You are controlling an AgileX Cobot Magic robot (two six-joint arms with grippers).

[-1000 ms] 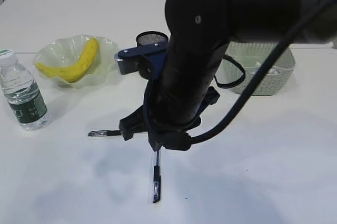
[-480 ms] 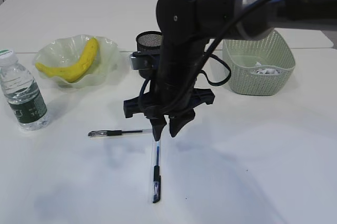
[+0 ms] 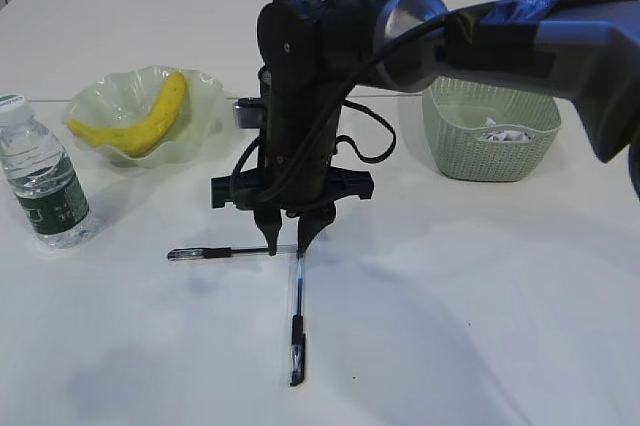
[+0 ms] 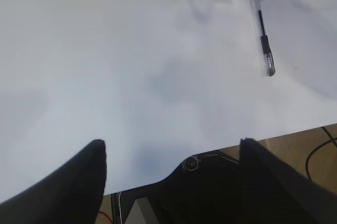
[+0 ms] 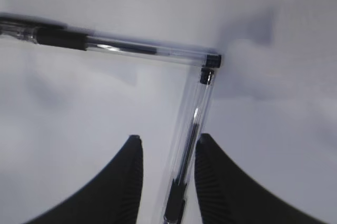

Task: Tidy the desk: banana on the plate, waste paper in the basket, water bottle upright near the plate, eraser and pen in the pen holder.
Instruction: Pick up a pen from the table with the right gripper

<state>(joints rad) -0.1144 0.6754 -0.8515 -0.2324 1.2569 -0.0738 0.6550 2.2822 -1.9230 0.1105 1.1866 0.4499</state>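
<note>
Right gripper stands open on my feed, fingers straddling the nearer pen on the bench; left gripper idles, spread wide.

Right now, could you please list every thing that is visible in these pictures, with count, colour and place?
banana: one, yellow, in the plate
plate: one, pale green, back left
water bottle: one, clear, green label, upright, left of plate
pens: two, clear and black, in an L, front centre
pen holder: one, black mesh, mostly hidden behind the arm
basket: one, green, back right
waste paper: white, inside basket
table: one, white
right gripper: black, open, straddling one pen
left gripper: black, open, above the near table edge
</note>
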